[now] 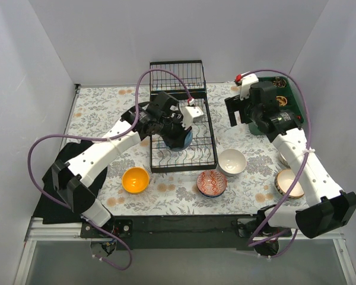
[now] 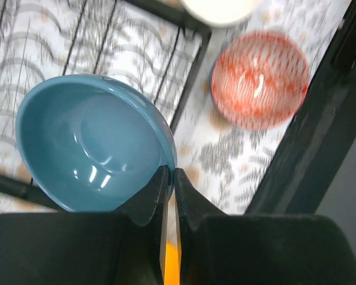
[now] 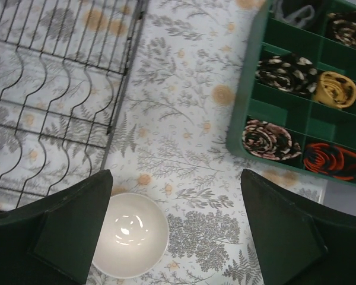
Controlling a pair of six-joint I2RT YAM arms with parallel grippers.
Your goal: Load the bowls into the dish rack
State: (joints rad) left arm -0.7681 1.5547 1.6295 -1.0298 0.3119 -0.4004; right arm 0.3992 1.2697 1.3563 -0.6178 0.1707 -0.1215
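Blue bowl (image 2: 89, 142): glossy, round (left gripper (image 2: 169, 173) pinching rim).

We see a smooth, shiny blue bowl (image 2: 89, 142) with bright spots of light on it. The red bowl (image 2: 260, 80) at its 2 o'clock shines too, and so does the white bowl (image 3: 129, 234). The dish rack (image 1: 204, 136) is thin black wire. The worktop (image 1: 101, 113) has a dull flowery cover that looks like cloth. The green tray (image 3: 252, 89) looks like plastic.

Blue bowl (image 2: 89, 142), red-patterned bowl (image 2: 260, 79) and black rack (image 1: 184, 168).
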